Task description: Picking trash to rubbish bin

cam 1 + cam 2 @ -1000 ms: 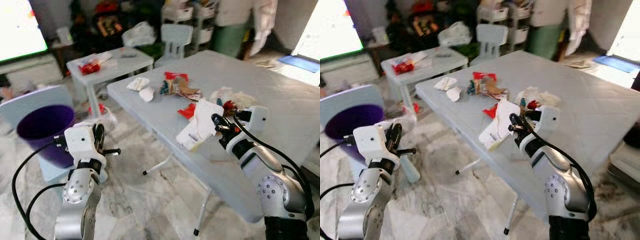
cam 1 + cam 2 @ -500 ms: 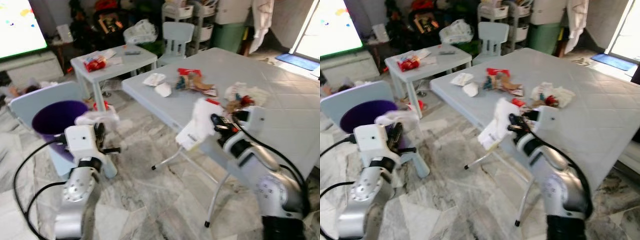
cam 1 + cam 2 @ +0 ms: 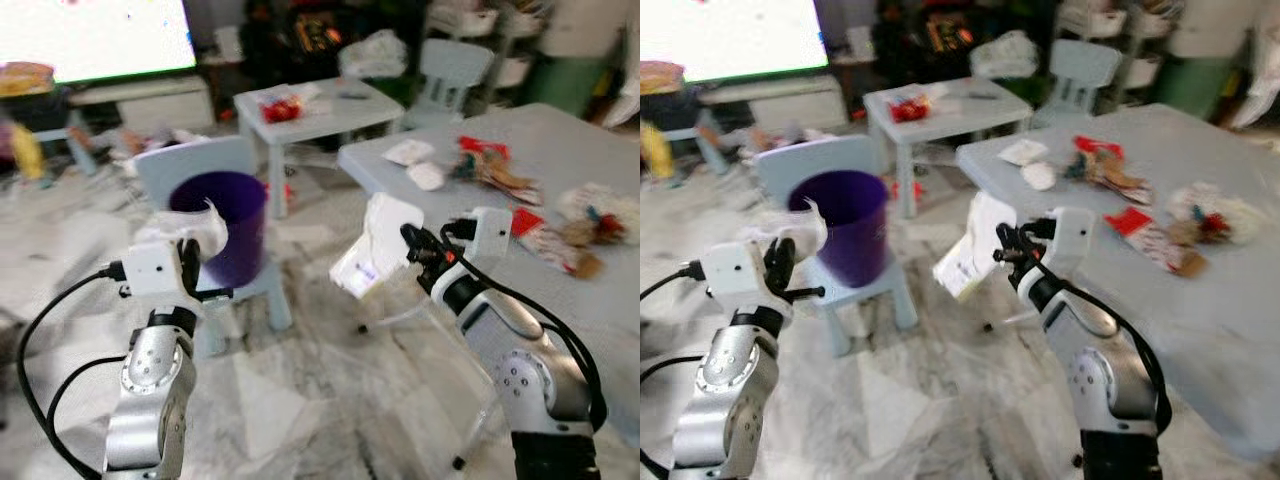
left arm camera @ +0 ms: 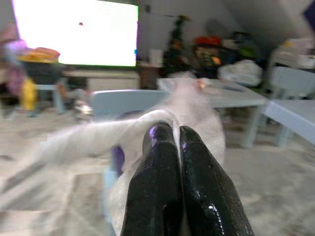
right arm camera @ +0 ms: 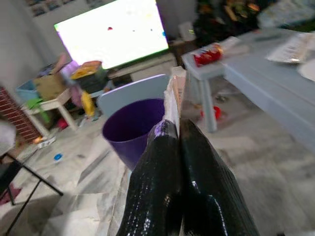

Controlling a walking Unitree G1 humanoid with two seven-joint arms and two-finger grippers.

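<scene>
A purple rubbish bin (image 3: 220, 222) stands on the seat of a small pale blue chair (image 3: 185, 163). My left gripper (image 3: 190, 266) is shut on a crumpled piece of clear white plastic (image 3: 190, 224), held just beside the bin's near rim; the left wrist view shows the fingers (image 4: 162, 162) pinching that film (image 4: 98, 135). My right gripper (image 3: 413, 241) is shut on a white paper packet (image 3: 372, 248), held in the air to the right of the bin. The bin (image 5: 135, 127) lies ahead of that gripper (image 5: 172, 129) in the right wrist view.
The big grey table (image 3: 620, 290) on the right carries white tissues (image 3: 412, 152), red wrappers (image 3: 487, 160) and more crumpled litter (image 3: 590, 205). A small table (image 3: 330, 105) with a red packet (image 3: 275, 106) stands behind. A bright screen (image 3: 95, 35) glows at back left. Marble floor lies between.
The camera has swung left, so the bin and chair now sit nearer the middle. Both grippers keep their hold, and the right one has come off the table's edge.
</scene>
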